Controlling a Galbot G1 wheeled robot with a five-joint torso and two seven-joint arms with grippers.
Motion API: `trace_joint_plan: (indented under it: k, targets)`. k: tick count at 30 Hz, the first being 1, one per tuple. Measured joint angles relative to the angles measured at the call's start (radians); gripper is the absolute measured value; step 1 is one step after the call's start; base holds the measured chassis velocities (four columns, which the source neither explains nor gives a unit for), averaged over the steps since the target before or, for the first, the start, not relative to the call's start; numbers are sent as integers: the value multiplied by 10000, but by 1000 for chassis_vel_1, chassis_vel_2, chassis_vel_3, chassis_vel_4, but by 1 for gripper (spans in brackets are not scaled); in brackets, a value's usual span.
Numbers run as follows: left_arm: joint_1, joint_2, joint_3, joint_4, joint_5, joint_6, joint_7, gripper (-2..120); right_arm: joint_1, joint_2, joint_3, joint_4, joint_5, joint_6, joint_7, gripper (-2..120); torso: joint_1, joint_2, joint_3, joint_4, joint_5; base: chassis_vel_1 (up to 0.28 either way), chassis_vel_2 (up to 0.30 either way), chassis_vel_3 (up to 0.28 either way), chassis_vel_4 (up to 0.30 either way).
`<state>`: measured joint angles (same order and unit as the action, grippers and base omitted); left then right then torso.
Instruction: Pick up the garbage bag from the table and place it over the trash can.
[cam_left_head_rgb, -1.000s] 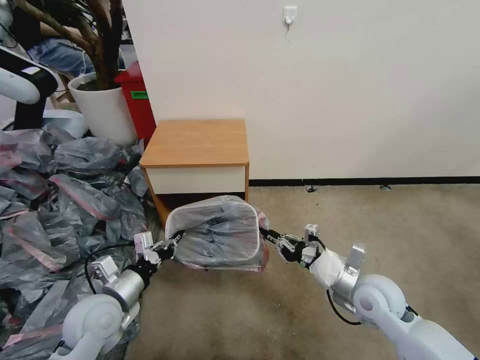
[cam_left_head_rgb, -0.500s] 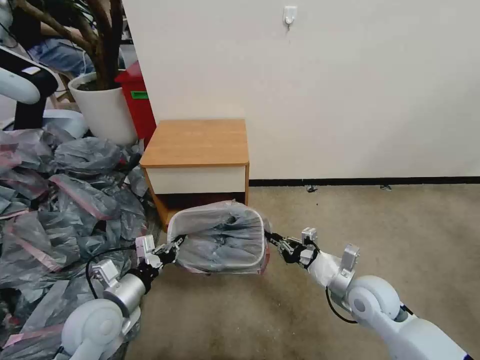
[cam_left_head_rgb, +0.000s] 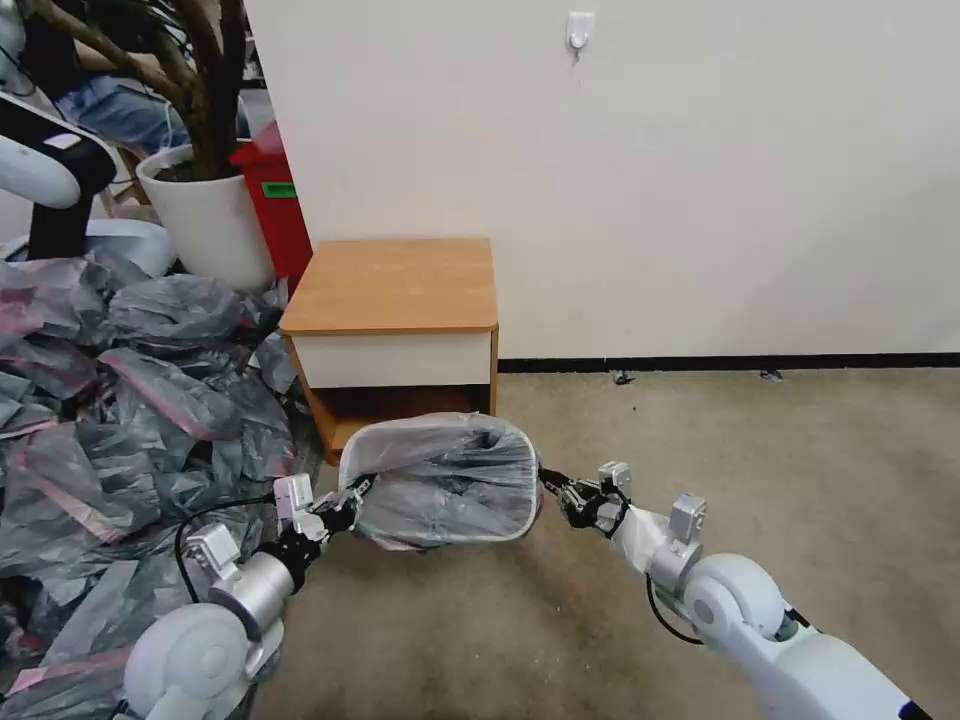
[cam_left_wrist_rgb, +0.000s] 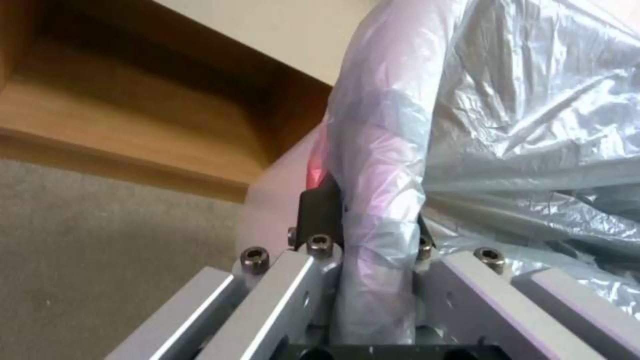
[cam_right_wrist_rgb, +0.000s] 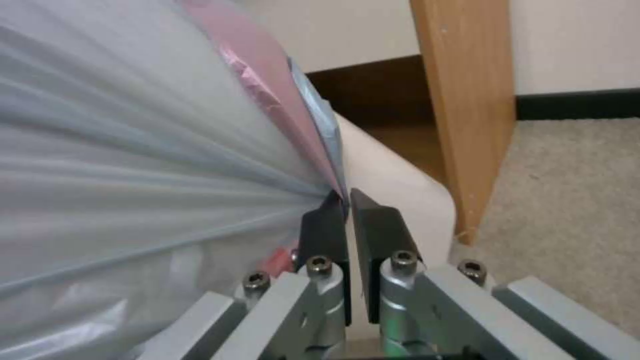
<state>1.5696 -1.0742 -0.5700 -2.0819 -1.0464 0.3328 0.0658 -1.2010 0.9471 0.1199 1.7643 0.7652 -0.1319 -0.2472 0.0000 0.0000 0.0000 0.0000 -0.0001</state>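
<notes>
- The small light-brown wooden nightstand with the white drawer front, the table (cam_left_head_rgb: 392, 285), stands against the wall with its top bare. The task's thing is off it and down at floor level in front of its open shelf.
- The small cream-beige plastic trash can (cam_right_wrist_rgb: 393, 185) stands just in front of that shelf, its rolled rim wrapped on both sides by the film. It looks light and nothing pins it down, so an uneven pull from either arm could tip it or drag it across the carpet.
- The thin, translucent grey plastic garbage bag (cam_left_head_rgb: 450, 480) with the pink-red band is stretched taut over the can's mouth, the grey body sagging inside. Film this thin, drawn tight into fan-shaped creases, could tear at the pinch points — or spring back off the rim if let go before the band sits below the roll.
- The left gripper (cam_left_head_rgb: 345, 497) is clamped on the bag's band at the can's left side, the can's film-covered rim between its fingers (cam_left_wrist_rgb: 319, 210). The film could snag on release and lift the edge off again.
- The right gripper (cam_right_wrist_rgb: 347, 220) pinches the band at the right side, dark pads almost closed on a thin edge — the film could slip out under tension.
</notes>
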Motion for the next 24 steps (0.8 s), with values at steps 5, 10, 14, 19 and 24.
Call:
trace_joint_plan:
  k: [5,10,14,19,24]
  targets:
    - [34,-67,23,-17,0,9,5,3,169,145,-211,-239,-326,-1,533,6,0,1,0,0,1,0,0,0,0]
    - [82,-108,32,-52,-1,18,15,3,234,223,-320,-452,-476,57,845,6,0,0,0,0,1,0,0,0,0]
    - [111,-141,59,-61,-2,23,26,3,277,296,-406,-635,-610,176,1121,6,0,0,0,0,1,0,0,0,0]
    - [143,-176,66,-93,5,23,52,4,269,354,-433,-757,-694,258,1302,6,0,0,0,0,1,0,0,0,0]
    - [193,-233,64,-107,86,20,61,4,238,385,-437,-829,-862,404,1337,6,0,0,0,0,2,0,0,0,0]
